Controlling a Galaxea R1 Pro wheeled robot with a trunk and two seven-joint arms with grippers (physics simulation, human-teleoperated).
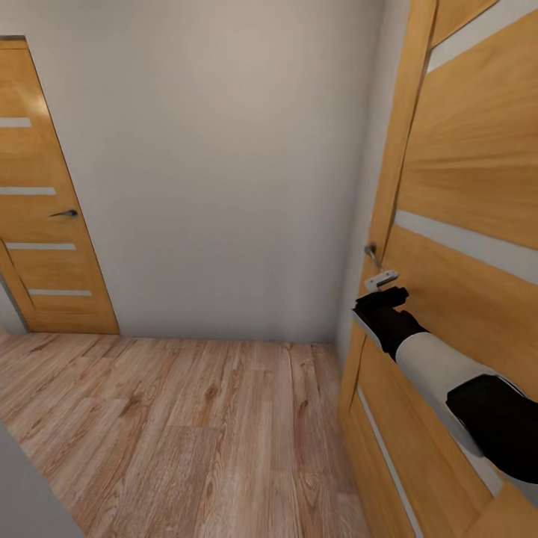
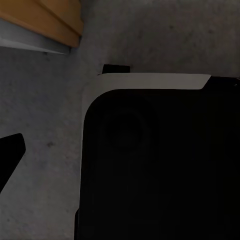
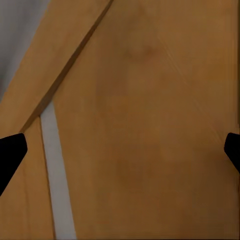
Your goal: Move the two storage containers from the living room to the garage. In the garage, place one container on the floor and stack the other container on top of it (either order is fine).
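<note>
Unmarked wooden door faces the spread right claw.

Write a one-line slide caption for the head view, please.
The right hand reaches toward the metal handle of the near orange wooden door beside a pale grey wall.

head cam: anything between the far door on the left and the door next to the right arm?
Nothing stands there. In the head view, only plain pale wall and bare wood-plank floor separate the far door from the near door by the right gripper.
</note>
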